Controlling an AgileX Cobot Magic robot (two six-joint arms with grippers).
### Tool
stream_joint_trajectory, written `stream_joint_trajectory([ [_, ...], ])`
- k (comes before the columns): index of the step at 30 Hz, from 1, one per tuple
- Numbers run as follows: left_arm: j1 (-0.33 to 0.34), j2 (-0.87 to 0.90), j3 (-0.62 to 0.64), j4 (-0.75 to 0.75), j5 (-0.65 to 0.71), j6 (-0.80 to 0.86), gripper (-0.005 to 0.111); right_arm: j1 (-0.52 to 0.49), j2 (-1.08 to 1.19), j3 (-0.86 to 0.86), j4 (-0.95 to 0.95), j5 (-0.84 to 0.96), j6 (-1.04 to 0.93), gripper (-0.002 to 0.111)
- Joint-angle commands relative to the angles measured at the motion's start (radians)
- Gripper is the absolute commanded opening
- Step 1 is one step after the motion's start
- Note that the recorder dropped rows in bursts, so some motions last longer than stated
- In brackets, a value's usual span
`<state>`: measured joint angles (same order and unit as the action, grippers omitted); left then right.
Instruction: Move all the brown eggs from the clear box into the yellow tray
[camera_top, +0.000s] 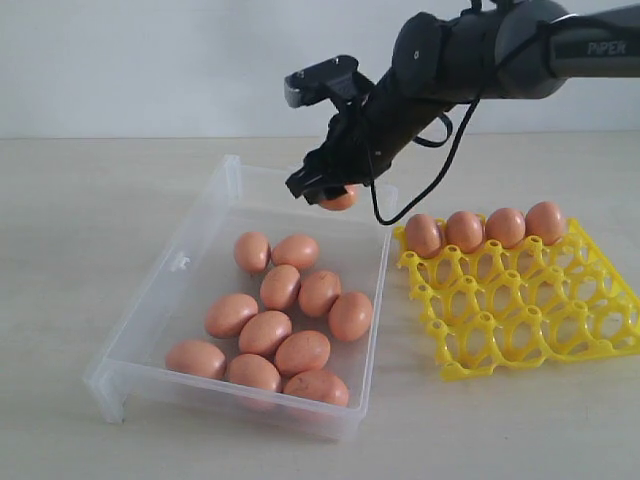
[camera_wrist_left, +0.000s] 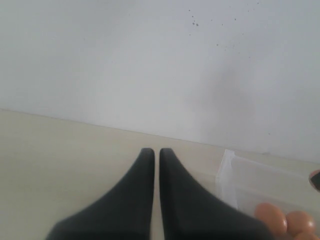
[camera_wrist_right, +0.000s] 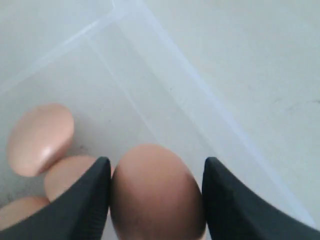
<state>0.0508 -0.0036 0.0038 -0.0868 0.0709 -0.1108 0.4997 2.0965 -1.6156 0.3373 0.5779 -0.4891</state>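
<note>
My right gripper (camera_top: 338, 196) hangs above the far right part of the clear box (camera_top: 177, 262), shut on a brown egg (camera_wrist_right: 157, 192) held between its two black fingers. Several more brown eggs (camera_top: 280, 287) lie loose on the box floor. The yellow tray (camera_top: 520, 320) sits to the right of the box, with several eggs (camera_top: 484, 230) filling its far row. My left gripper (camera_wrist_left: 156, 150) is shut with nothing in it, over bare table beside a corner of the clear box (camera_wrist_left: 227, 165); the exterior view does not show it.
The pale wooden table (camera_top: 70, 220) runs out on all sides of the box and tray. A white wall (camera_top: 150, 60) stands at the back. A black cable (camera_top: 440, 170) loops under the right arm above the tray's far corner.
</note>
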Motion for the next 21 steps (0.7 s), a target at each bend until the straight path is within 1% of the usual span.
stream_joint_trajectory([
  [1,-0.004,0.004,-0.004,0.0,-0.002,-0.001,0.004,-0.002,-0.066,0.042,0.013,-0.131,0.003,0.0],
  [5,-0.004,0.004,-0.004,0.0,-0.002,-0.001,0.004,-0.002,-0.15,0.137,0.006,-0.295,0.011,0.0],
  [12,-0.004,0.004,-0.004,0.0,-0.002,-0.001,0.004,-0.002,-0.315,0.292,-0.013,-0.432,0.011,0.0],
  [16,-0.004,0.004,-0.004,0.0,-0.002,-0.001,0.004,-0.002,-0.438,0.429,-0.013,-0.564,0.005,0.0],
  [21,-0.004,0.004,-0.004,0.0,-0.002,-0.001,0.004,-0.002,-0.582,0.642,-0.013,-0.769,-0.018,0.0],
])
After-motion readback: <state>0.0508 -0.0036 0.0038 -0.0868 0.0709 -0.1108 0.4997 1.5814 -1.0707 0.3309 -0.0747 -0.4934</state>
